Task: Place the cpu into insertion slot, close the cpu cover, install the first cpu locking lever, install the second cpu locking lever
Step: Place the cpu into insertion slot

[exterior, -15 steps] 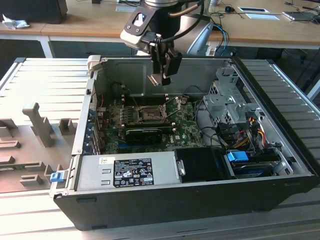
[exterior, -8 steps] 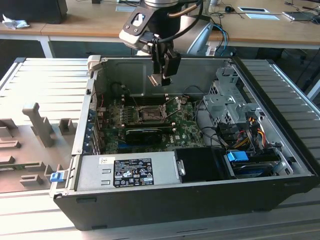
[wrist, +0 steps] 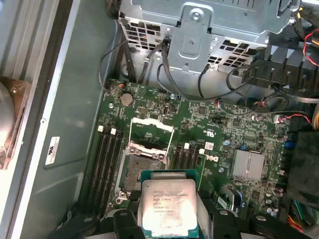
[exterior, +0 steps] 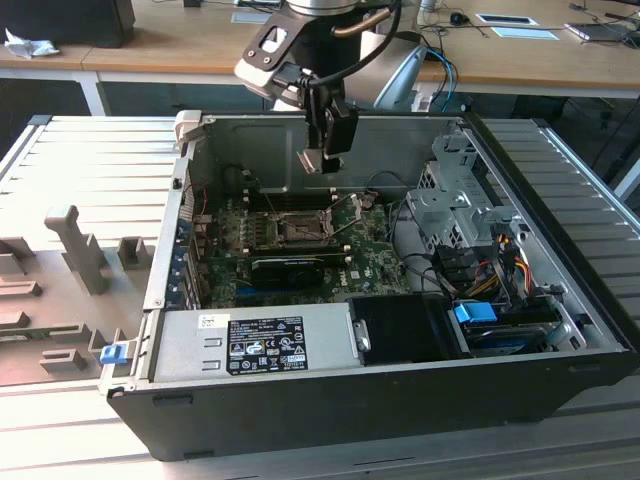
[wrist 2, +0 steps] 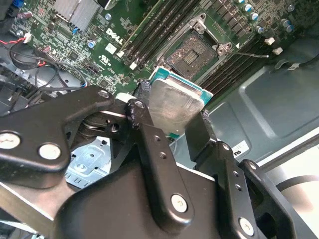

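Hovering over an opened computer case (exterior: 560,330), a robot's fingers (wrist 2: 198,133) are closed on a processor chip (wrist 2: 174,102). They pinch it by two opposite edges, which leaves its pale metal face bare and its underside free to go down flat. The chip is in the air, clear of the green circuit board (exterior: 230,250). The socket (wrist 2: 192,52) lies below the fingers and just ahead of their tips, dark, open and with nothing seated in it.

The cover frame (wrist: 152,124) appears swung up on the side of the socket farthest from the fingers. A thin locking lever (wrist 2: 254,54) juts free beside the socket. That would keep the way clear for the chip. By this reading, seating the chip is not yet done, and the cover and levers are yet to be closed.

The exterior view supplies the height. The fingers hang near the case's upper rim with the board well beneath them, and the case sits on a ribbed grey tabletop (exterior: 80,160).

The wrist views supply the grip. The second wrist view shows a black finger pressed to each side of the chip. The first wrist view looks past the chip's printed face to the socket, which has memory slots (wrist: 107,164) on either side, and shows how the two line up.
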Robot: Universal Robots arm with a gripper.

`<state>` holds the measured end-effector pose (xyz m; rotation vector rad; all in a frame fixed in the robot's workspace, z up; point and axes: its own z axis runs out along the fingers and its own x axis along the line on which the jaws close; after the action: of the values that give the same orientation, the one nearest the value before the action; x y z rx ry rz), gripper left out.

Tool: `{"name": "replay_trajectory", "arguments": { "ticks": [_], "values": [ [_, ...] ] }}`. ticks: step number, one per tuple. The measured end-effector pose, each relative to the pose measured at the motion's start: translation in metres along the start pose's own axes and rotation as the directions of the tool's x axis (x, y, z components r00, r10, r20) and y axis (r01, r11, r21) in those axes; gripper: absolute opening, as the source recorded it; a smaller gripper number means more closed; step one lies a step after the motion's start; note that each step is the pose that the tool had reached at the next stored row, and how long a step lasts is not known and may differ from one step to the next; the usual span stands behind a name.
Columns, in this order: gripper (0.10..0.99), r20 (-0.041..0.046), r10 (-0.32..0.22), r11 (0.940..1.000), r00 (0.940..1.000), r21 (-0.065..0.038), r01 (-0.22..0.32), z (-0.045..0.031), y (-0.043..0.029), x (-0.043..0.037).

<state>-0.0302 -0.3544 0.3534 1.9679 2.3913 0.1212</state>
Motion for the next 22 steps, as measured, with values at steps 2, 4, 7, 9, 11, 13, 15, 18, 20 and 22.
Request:
{"name": "replay_trajectory", "arguments": {
  "ticks": [2,4,7,9,11,13,15,18,20,22],
  "values": [
    [0.525,0.0011,0.015,0.9999,0.9999,0.0,-0.015,0.0004,0.0,0.0],
    [0.525,0.0024,0.031,0.9995,0.9995,-0.001,-0.031,0.0008,-0.0001,0.0],
    [0.525,0.0055,0.064,0.9979,0.9979,-0.001,-0.064,0.0026,-0.0003,0.0],
    [0.525,0.0076,0.089,0.9961,0.996,-0.002,-0.089,0.0042,-0.0005,0.0],
    [0.525,0.0097,0.114,0.9935,0.9935,-0.003,-0.114,0.0056,-0.0009,0.0],
    [0.525,0.011,0.128,0.9917,0.9917,-0.003,-0.128,0.0066,-0.0011,0.0],
    [0.525,0.0121,0.142,0.9899,0.9899,-0.003,-0.142,0.0075,-0.0014,0.0],
    [0.525,0.0134,0.159,0.9873,0.9872,-0.004,-0.159,0.0097,-0.0021,0.0001],
    [0.525,0.0135,0.159,0.9873,0.9872,-0.004,-0.159,0.0117,-0.0023,0.0001],
    [0.525,0.0138,0.159,0.9873,0.9872,-0.004,-0.159,0.0125,-0.0024,0.0001]
  ]
}}
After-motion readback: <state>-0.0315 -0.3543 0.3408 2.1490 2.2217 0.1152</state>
